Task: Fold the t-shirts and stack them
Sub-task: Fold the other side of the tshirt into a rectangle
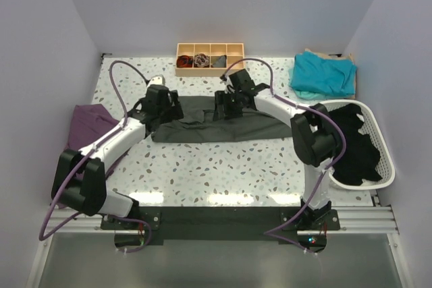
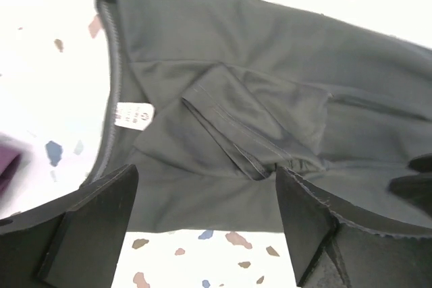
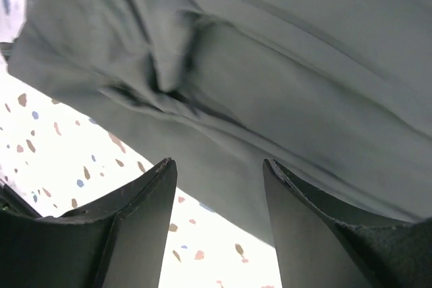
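Lying apart — one charcoal t-shirt (creased), one teal t-shirt.

Right gripper parted over creased grey t-shirt — speckled table beneath.

T-shirt lies before the tray, basket to its right.

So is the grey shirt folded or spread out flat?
Partly folded: the grey shirt lies as a long narrow strip on the table, with a sleeve doubled over it.
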`<act>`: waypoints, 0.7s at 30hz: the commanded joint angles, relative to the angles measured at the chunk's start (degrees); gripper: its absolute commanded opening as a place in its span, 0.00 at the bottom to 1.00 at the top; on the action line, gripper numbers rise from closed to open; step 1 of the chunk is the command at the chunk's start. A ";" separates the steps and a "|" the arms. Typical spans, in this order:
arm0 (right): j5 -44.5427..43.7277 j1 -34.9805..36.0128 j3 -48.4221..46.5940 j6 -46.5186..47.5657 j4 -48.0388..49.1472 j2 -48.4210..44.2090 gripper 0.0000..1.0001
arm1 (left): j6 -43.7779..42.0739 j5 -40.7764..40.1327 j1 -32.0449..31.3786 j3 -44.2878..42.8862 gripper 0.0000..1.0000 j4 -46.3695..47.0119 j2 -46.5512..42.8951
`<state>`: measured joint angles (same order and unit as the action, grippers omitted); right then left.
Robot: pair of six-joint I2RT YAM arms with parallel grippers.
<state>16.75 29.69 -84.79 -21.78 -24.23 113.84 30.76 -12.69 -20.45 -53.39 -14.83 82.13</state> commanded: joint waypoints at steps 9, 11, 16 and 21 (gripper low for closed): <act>-15.75 5.38 -4.26 6.49 -2.84 -2.38 0.59 | 0.09 19.44 1.29 6.10 0.77 18.86 0.66; -19.20 5.29 -3.10 6.49 -3.63 -4.06 0.60 | 0.87 22.86 1.29 5.84 0.75 21.06 3.20; -29.04 4.59 0.77 6.40 -4.86 -10.38 0.63 | 2.89 26.31 1.29 6.45 0.74 25.37 6.37; -31.17 2.04 3.84 5.17 -5.13 -15.13 0.65 | 5.44 28.59 1.20 6.80 0.72 26.43 8.66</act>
<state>-8.67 33.61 -82.67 -16.23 -29.28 104.09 33.54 11.57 -19.25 -46.98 5.87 89.86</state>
